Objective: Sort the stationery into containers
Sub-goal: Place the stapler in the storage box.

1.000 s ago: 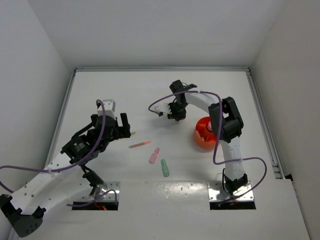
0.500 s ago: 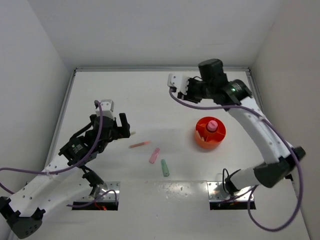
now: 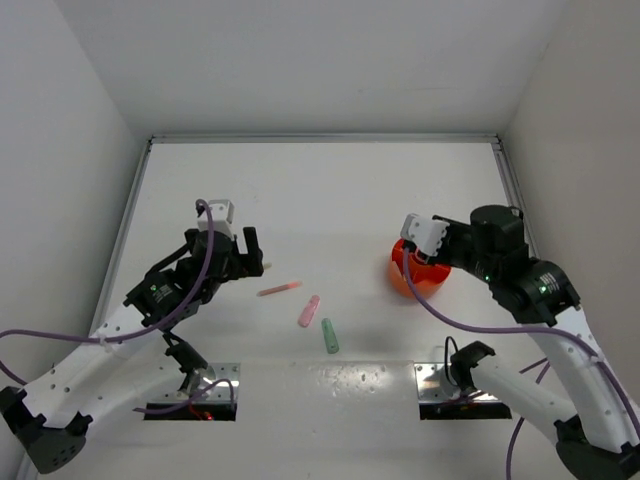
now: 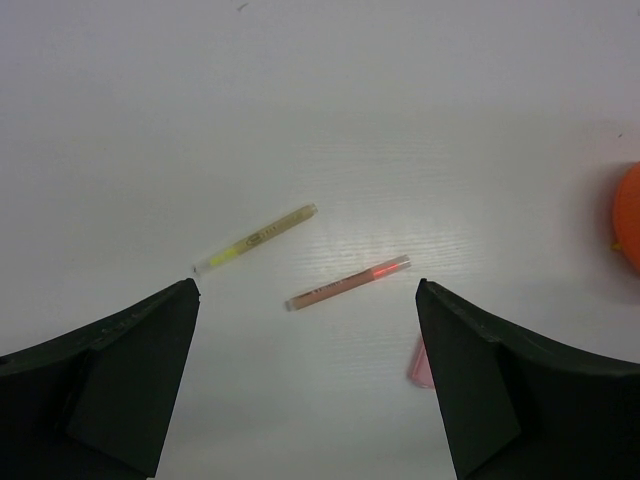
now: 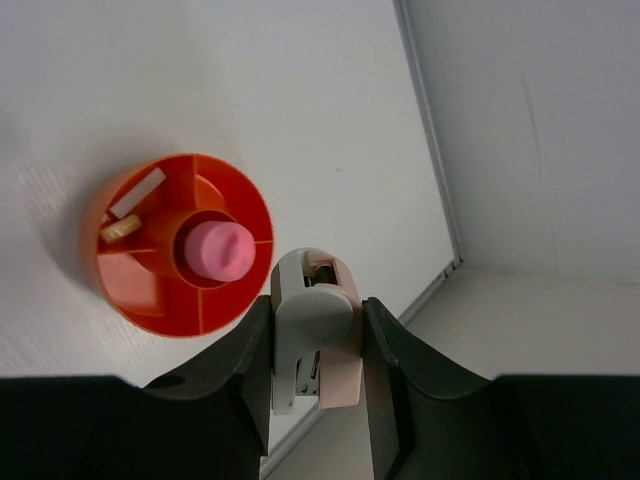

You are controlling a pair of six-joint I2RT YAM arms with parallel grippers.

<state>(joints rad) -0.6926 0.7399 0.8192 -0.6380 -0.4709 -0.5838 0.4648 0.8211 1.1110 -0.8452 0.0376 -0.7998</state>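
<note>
Status: sorting is partly complete. The round orange-red tub (image 5: 150, 300) already holds a pink-capped tube (image 5: 222, 250) upright in its central hub. A white block (image 5: 137, 193) and a tan block lie together in the compartment at 10 o'clock of the hub. My right pincer (image 5: 316, 350) is pinching a small grey-and-pink item (image 5: 312, 300), seemingly a mini stapler, raised at 5 o'clock of the tub in the wrist view and not yet deposited. Four items remain on the tabletop (image 3: 330, 190), at about 9 o'clock of the tub in the top view: a thin yellow stick (image 4: 255, 240), a thin pink stick (image 4: 348, 283), a pink stubby marker (image 3: 309, 311) and a mint-green stubby marker (image 3: 329, 336). My left pincer (image 4: 308, 340) is spread wide and empty above the two sticks. The tub is glossy moulded plastic with straight radial dividers. The sticks are slim, partly translucent cylinders, which I judge will roll easily. The markers are short and round-ended.
</note>
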